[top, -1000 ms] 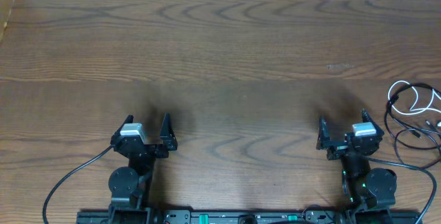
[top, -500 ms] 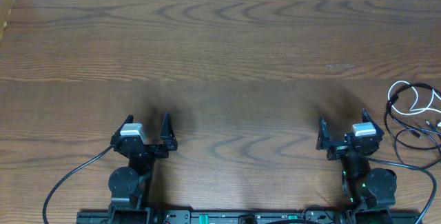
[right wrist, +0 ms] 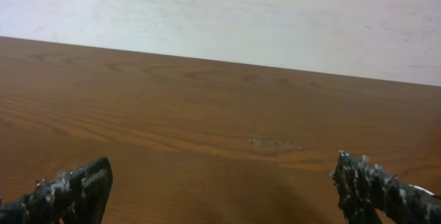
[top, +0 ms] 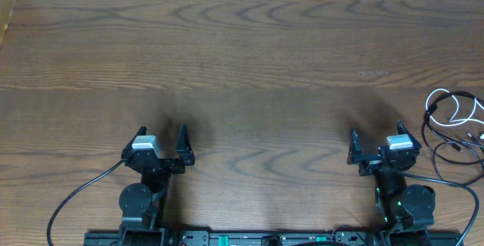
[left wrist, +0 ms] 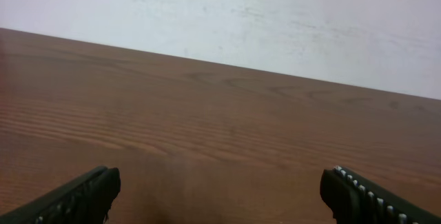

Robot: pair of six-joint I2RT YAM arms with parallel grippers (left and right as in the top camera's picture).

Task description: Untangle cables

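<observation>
Spanning the whole overhead view, a brown wood-grain table (top: 242,49) carries everything; both wrist views show a pale wall (left wrist: 275,17) behind its far edge. Two black arms sit at the near edge, well apart: left arm (top: 138,199) and right arm (top: 412,204). A thick wire (top: 76,197) curves from the left arm toward the near edge.

Left gripper (top: 160,135) points at the far side, jaws spread wide, holding nothing. In its wrist view the fingers (left wrist: 76,196) sit in the bottom corners with only bare wood between them. Right gripper (top: 376,134) is the same: jaws wide apart, nothing gripped. Its fingers (right wrist: 72,186) look rough, with pale flecks on the pads.

The cables (top: 452,125) lie at the table's right edge, to the right of the right gripper and not touching it, partly cut off by the frame. The white cord (top: 454,119) forms loops on the far side of the bundle. The black cord (top: 432,136) runs through and below it — the two overlap, tangled. Plug ends are too small to make out.

A faint scuff mark (top: 373,73) shows on the wood beyond the right gripper.
</observation>
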